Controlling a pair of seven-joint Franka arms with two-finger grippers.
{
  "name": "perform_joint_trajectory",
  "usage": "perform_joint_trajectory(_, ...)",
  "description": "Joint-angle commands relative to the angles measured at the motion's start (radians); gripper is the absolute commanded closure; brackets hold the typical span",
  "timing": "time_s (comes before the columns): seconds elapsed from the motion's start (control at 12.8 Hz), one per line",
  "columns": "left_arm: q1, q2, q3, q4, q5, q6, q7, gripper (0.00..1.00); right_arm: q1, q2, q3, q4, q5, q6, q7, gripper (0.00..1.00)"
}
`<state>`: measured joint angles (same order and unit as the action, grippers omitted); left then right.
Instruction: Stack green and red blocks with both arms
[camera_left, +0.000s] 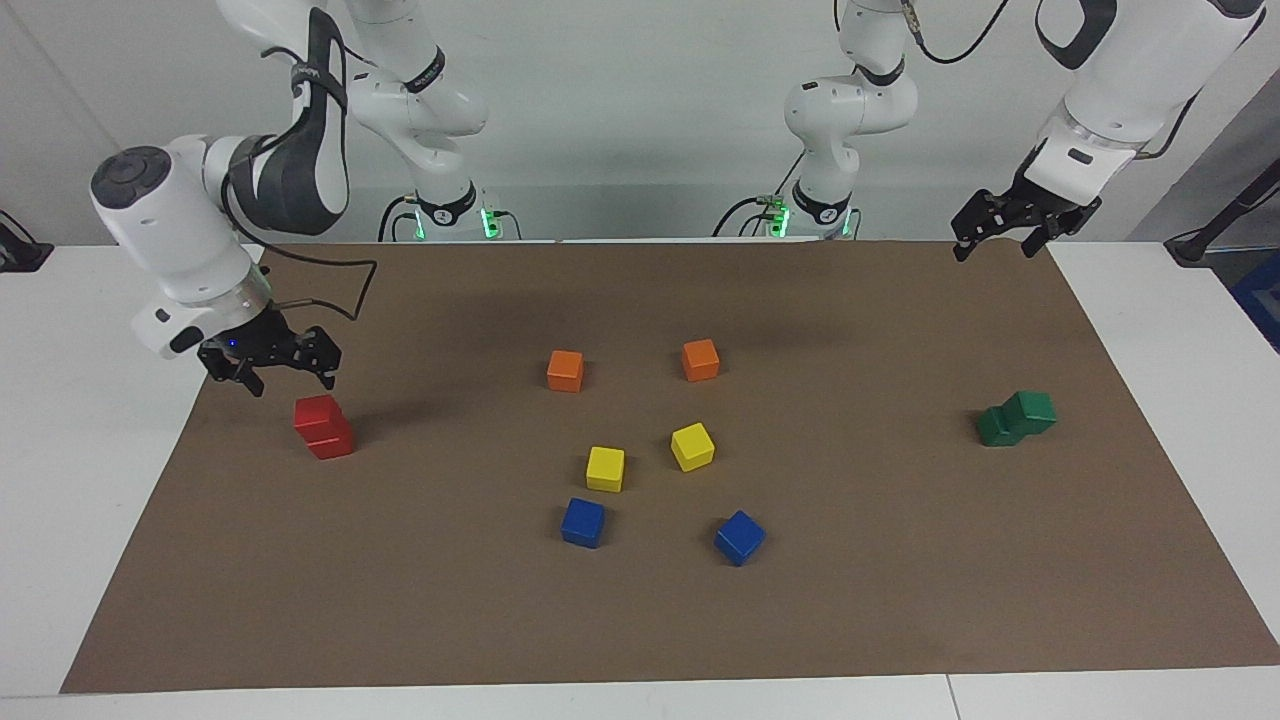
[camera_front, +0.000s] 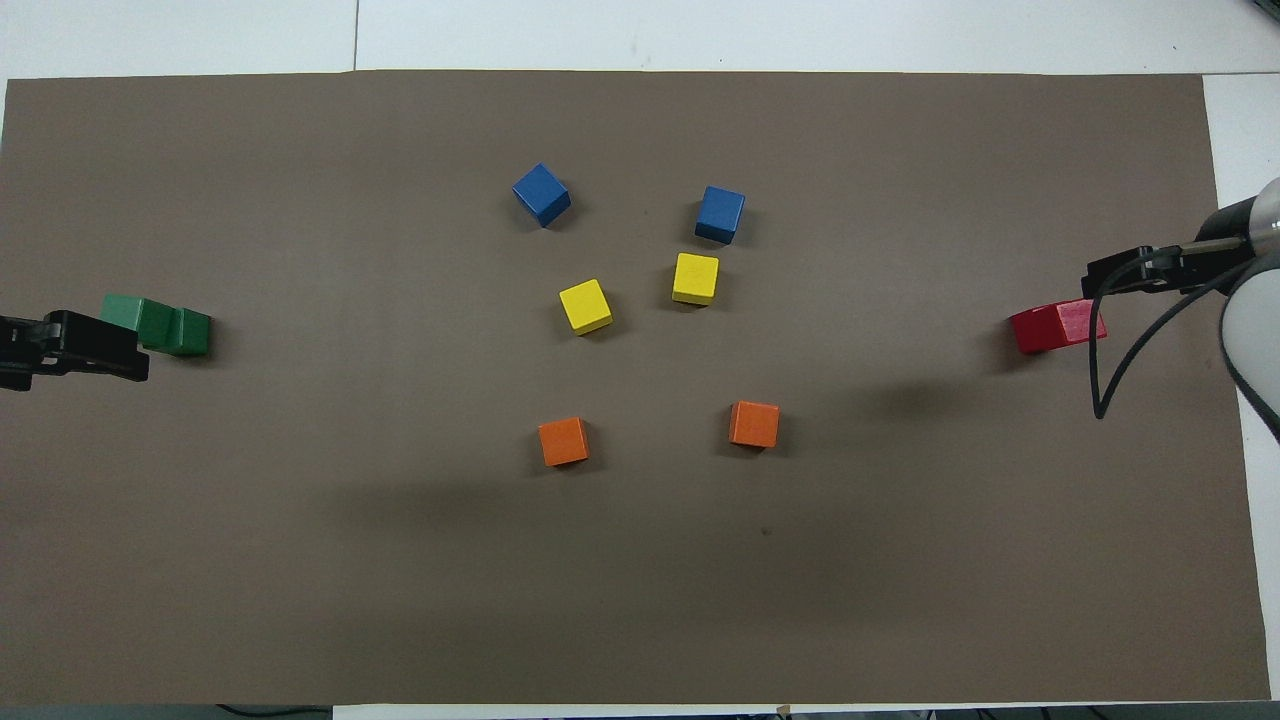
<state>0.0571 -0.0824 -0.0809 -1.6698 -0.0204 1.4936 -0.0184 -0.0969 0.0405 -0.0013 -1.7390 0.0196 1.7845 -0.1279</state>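
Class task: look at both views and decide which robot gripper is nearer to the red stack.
Right. The right gripper hangs open just above the red stack; the left gripper is raised at the table's left-arm end.

white table (camera_left: 70, 400) under brown mat (camera_left: 860, 620), pale wall (camera_left: 640, 120)

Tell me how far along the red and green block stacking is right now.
Both stacks look done: the red stack stands at the right arm's end of the mat, the green stack at the left arm's end, its top cube offset. Nothing is in hand: the right gripper and the left gripper hang open, clear of the blocks. Little seems left.
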Motion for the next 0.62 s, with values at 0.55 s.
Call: perform_joint_trajectory(0.55, -0.011, -0.068, 0.006, -0.104, 0.005, 0.08, -0.009, 0.0, -0.006, -0.071, 0.02, 0.076, 0.011, -0.168, 0.019, 0.0)
